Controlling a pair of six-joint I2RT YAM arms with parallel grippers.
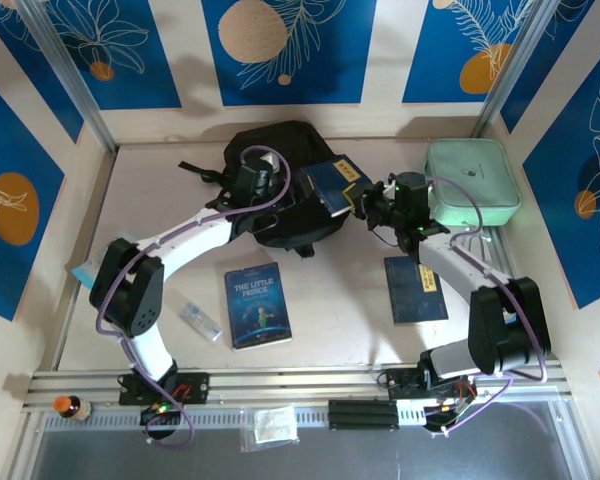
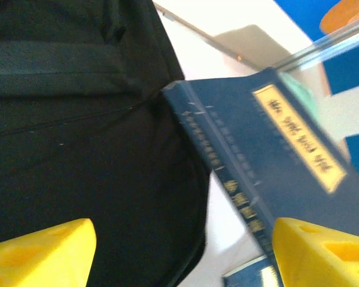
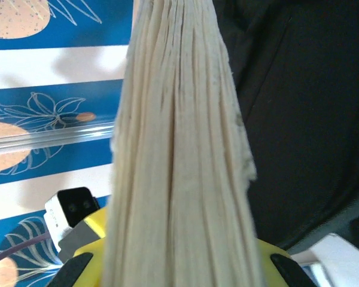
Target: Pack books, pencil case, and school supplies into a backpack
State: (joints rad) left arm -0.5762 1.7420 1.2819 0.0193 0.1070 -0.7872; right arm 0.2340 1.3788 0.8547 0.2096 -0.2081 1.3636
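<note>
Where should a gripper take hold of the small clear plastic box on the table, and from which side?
Grip the clear plastic box at its middle, across its narrow width, coming down from above. It lies flat, long and slim, set diagonally, so the jaws would likely need turning to straddle its long sides. The Little Prince book lies apart.

The top camera sits high above and behind the arm bases (image 1: 160,385), which lie at 6 o'clock. It looks down on the whole table (image 1: 350,290), with the backpack (image 1: 300,150) toward 12 o'clock. The left wrist camera is close over the backpack (image 2: 78,149), with the book (image 2: 269,155) at 3 o'clock. The right wrist camera is hard against the book's page edge (image 3: 179,149), with the backpack (image 3: 299,107) at 3 o'clock. All three views share the book (image 1: 335,185) and backpack.
</note>
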